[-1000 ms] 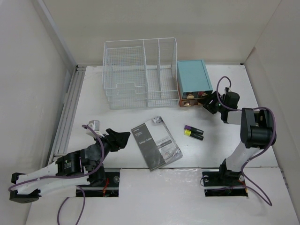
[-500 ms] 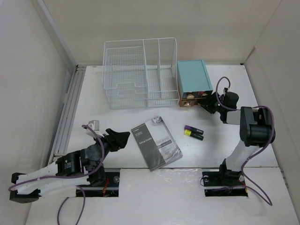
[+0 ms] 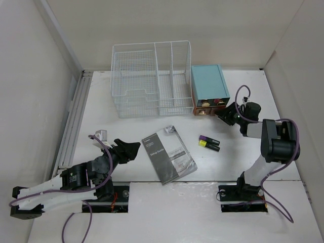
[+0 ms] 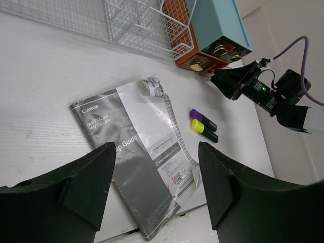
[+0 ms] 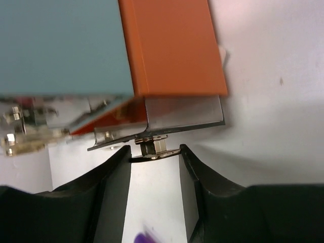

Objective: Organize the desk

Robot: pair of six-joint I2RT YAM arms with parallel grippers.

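Observation:
The desk (image 3: 101, 111) is a wide white tabletop. At its back right stands a teal box (image 3: 208, 86) with orange drawers. My right gripper (image 5: 154, 157) is shut on the brass handle (image 5: 153, 149) of one orange drawer (image 5: 172, 45), which sticks out a little past the teal shell. From above, that gripper (image 3: 223, 114) sits at the box's front right corner. My left gripper (image 3: 130, 148) hovers open and holds nothing, high at the near left. Its fingers frame a grey setup booklet (image 4: 136, 152).
A white wire-mesh rack (image 3: 152, 78) stands at the back, left of the teal box. The booklet (image 3: 168, 154) lies mid-desk, with a purple and a yellow highlighter (image 3: 209, 143) to its right. A small grey camera housing sits on the left arm. Two cutouts (image 3: 114, 195) hold the arm bases.
My right gripper closed on the drawer handle and drew back slightly toward the near right. The left arm has not moved.

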